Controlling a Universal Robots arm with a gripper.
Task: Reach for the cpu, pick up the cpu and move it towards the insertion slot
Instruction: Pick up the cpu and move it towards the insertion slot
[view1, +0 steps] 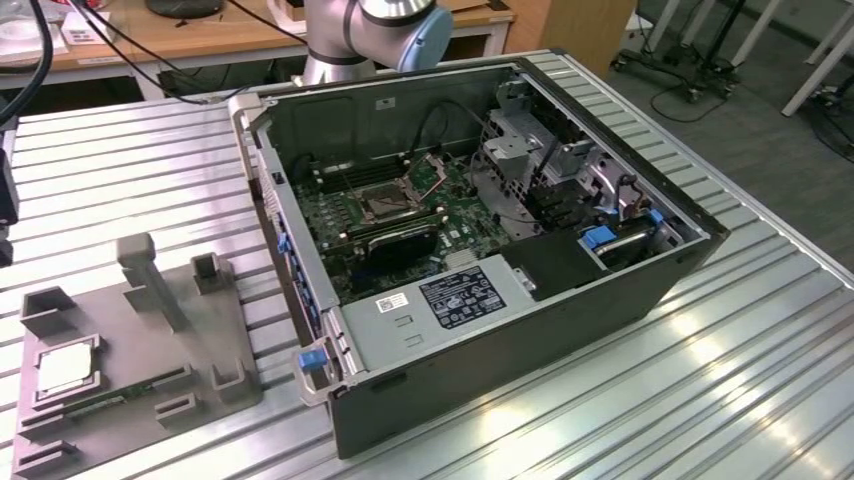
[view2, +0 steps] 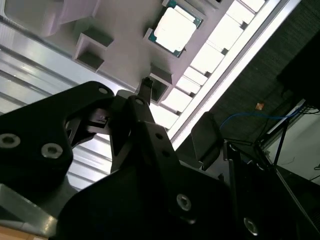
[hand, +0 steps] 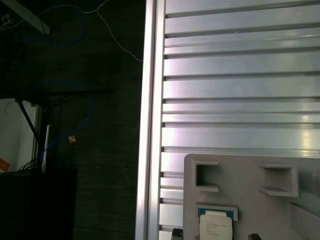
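Hovering by the ribbed aluminium table's (hand: 152, 100) rim, my spread black gripper (hand: 215, 234) faces the pale square cpu (hand: 216, 228), not touching.

The ribbed aluminium table (view1: 747, 380) bears a gray fixture plate (view1: 147, 355) and, beside it, an open computer case (view1: 534, 335).

The cpu (view2: 175, 30) lies flat, pale silvery top up, untouched, just ahead of my gripper (view2: 175, 110). The insertion slot (view1: 383, 205), a dark square in a silvery frame, sits well apart from it.

Wooden desk (view1: 254, 35), grey floor (view1: 747, 120), ribbed tabletop (view1: 747, 380)
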